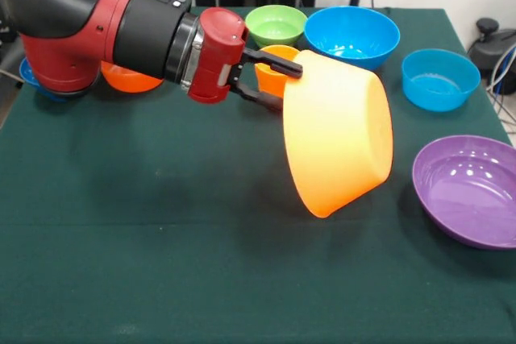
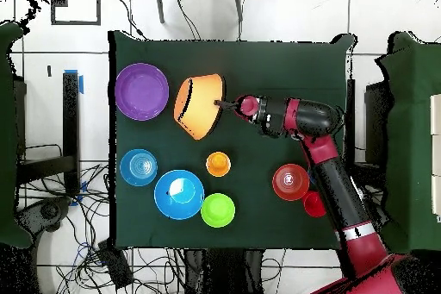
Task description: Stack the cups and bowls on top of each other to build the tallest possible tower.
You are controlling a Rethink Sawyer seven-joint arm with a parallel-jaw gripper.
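Observation:
My gripper (image 1: 284, 84) is shut on the rim of the large yellow-orange bowl (image 1: 339, 130) and holds it tipped on its side above the table's middle. From above, the gripper (image 2: 224, 103) and the bowl (image 2: 198, 106) lie next to the purple bowl (image 2: 141, 91). The orange cup (image 1: 272, 78) stands upright just behind my fingers and also shows from above (image 2: 218, 164). Behind it are the green bowl (image 1: 276, 23), big blue bowl (image 1: 351, 35) and light-blue bowl (image 1: 439, 78). The purple bowl (image 1: 472, 189) sits at the right. The orange-red bowl (image 2: 291, 182) and red cup (image 2: 314, 204) sit beside my arm.
The arm (image 1: 97, 26) reaches across the table's far side and hides most of the orange-red bowl (image 1: 129, 80). A blue rim (image 1: 28, 76) shows behind the arm at the left edge. The green cloth (image 1: 161, 263) covers the table. Cables lie on the floor around it.

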